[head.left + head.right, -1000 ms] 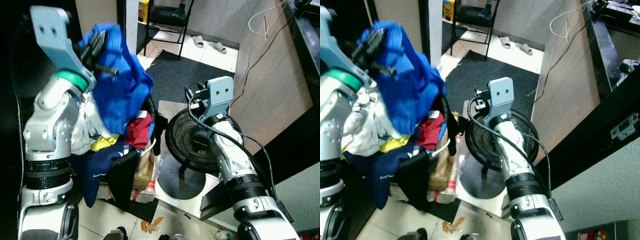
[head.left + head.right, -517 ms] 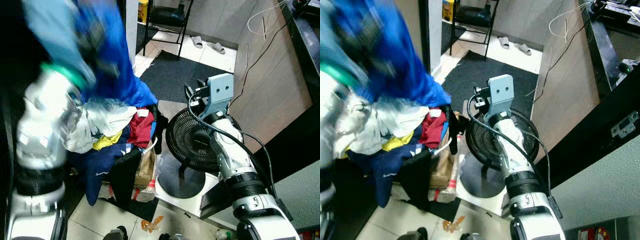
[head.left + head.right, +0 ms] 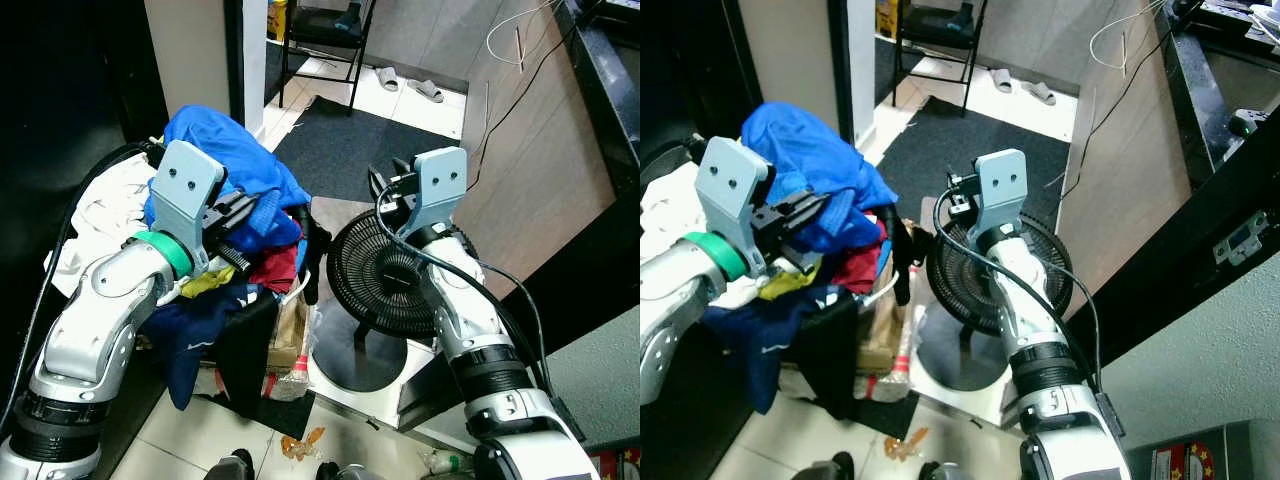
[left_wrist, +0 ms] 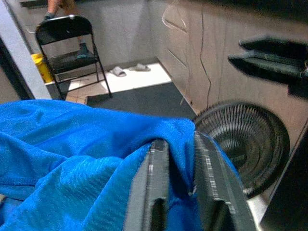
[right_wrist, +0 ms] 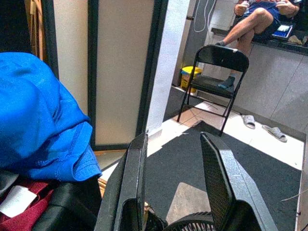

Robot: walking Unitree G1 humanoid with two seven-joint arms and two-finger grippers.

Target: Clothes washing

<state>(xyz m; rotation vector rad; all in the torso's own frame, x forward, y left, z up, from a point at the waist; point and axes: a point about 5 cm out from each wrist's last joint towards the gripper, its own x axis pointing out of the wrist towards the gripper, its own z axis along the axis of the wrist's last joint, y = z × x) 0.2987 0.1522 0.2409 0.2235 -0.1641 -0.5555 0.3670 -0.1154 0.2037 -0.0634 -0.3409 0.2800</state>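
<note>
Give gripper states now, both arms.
Left gripper: shut on the blue garment, at the laundry pile.
Right gripper: open, empty, above the black fan.

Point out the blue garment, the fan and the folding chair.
Blue garment point(image 3: 232, 150), left eye view: on its bunched top fold, atop the clothes pile.
Fan point(image 3: 372, 285), left eye view: on the black front grille.
Folding chair point(image 5: 222, 58), right wrist view: on the black backrest.
</note>
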